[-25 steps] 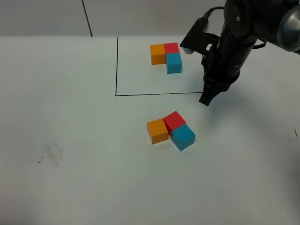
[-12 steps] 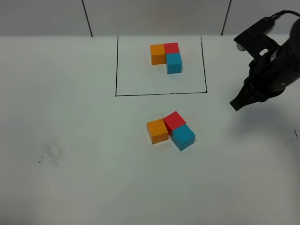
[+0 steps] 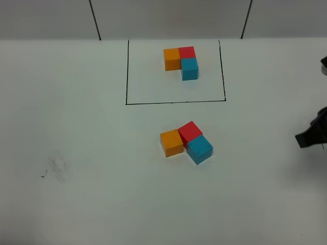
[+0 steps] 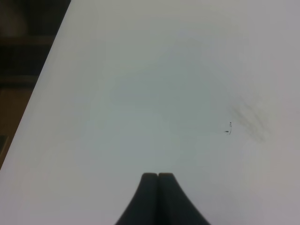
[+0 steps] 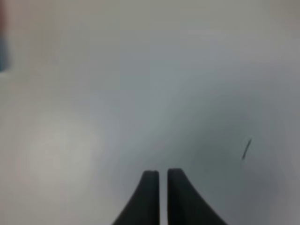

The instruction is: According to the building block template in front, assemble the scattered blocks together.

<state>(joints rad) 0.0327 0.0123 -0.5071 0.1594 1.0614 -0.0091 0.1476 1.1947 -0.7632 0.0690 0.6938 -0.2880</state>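
The building block template (image 3: 182, 62) is an orange, red and blue L inside a thin black drawn rectangle at the back. The scattered blocks lie in front of it, touching each other in a loose L: orange cube (image 3: 171, 143), red cube (image 3: 190, 131), blue cube (image 3: 200, 148). The red and blue cubes are turned a little against the orange one. My right gripper (image 3: 305, 139) is at the far right edge, well away from the cubes, its jaws nearly together and empty (image 5: 162, 176). My left gripper (image 4: 158, 176) is shut and empty over bare table; it is out of the exterior high view.
The white table (image 3: 102, 194) has a faint grey smudge (image 3: 56, 166) at the left, also in the left wrist view (image 4: 246, 117). The table's left edge (image 4: 42, 89) shows there. A small dark mark (image 5: 246, 149) lies by the right gripper.
My right arm has swung from the template rectangle's front right corner out to the far right edge of the view. The cubes have not moved.
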